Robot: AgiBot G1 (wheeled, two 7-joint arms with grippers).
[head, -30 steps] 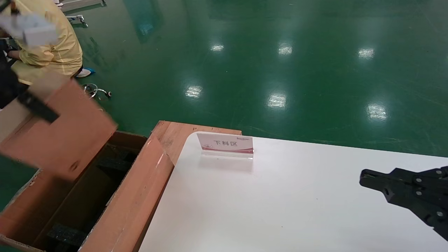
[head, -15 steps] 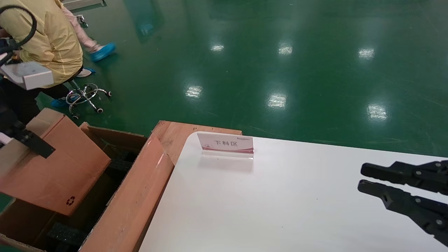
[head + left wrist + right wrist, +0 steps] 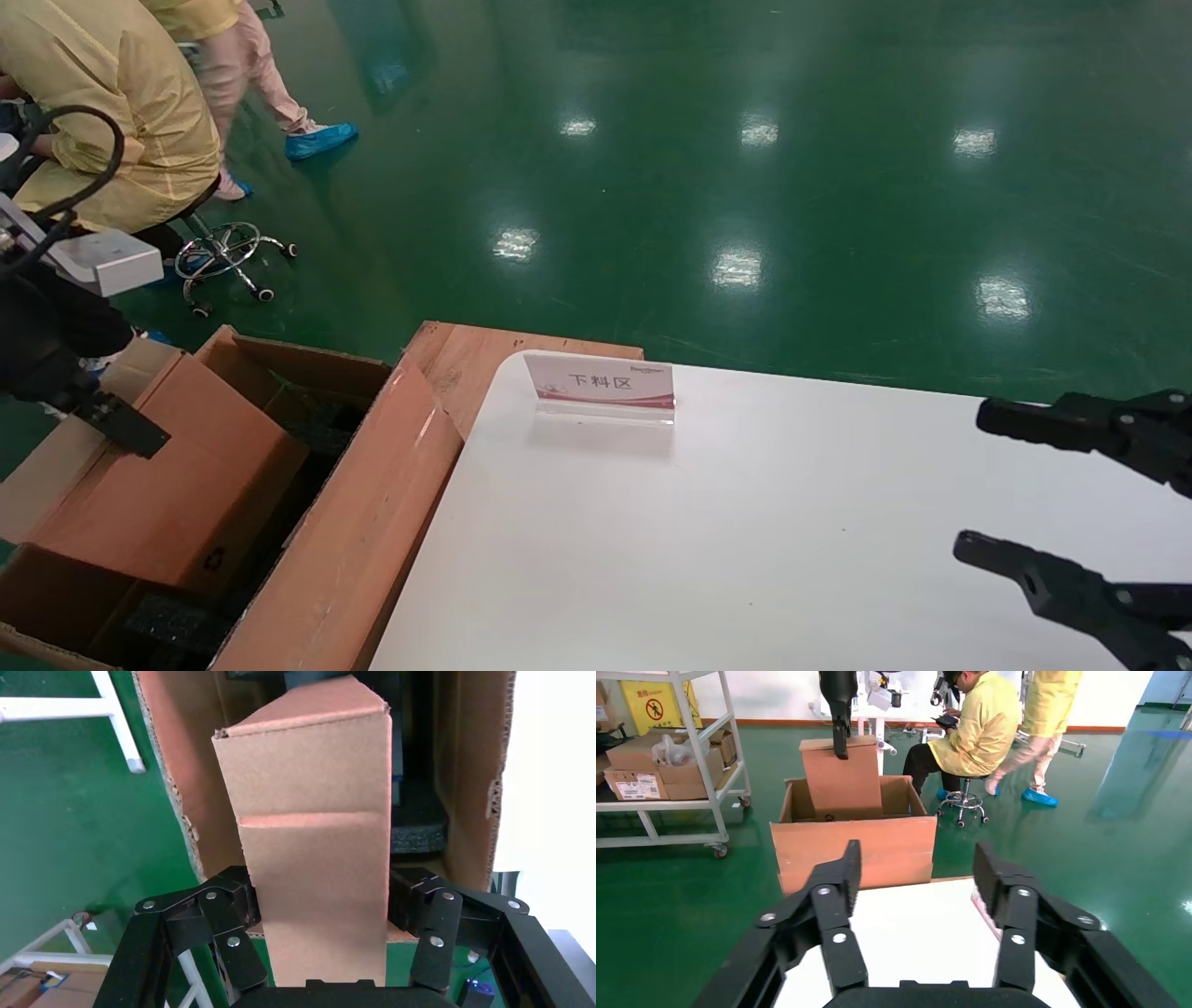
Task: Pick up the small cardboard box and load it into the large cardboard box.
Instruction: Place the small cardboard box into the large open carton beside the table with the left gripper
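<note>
The 2 fingers [image 3: 235, 910] of the left gripper [image 3: 320, 906] are pressed against opposite sides of the small cardboard box [image 3: 313, 846], so the box is clamped between them and hangs from the grip. In the head view this small box is tilted, and its lower part is already below the rim of the large cardboard box [image 3: 363, 522], which stands open on the green floor [image 3: 745, 168] just beside the left edge of the white table [image 3: 745, 540]. In the left wrist view, black foam pads [image 3: 418, 822] are visible inside the large box, beyond the small one. I cannot tell if the small box already touches the bottom or the foam. The right gripper [image 3: 978, 489] hovers over the right part of the table with its fingers spread wide and nothing between them; it seems to be idle. A small sign [image 3: 601, 384] stands near the far edge of the table. In my judgement the picking is done and the loading is about half done: what is left is to lower the small box fully, release it and take the left arm out. 2 people in yellow coats [image 3: 989, 727] are near the box, well apart from the arms.
</note>
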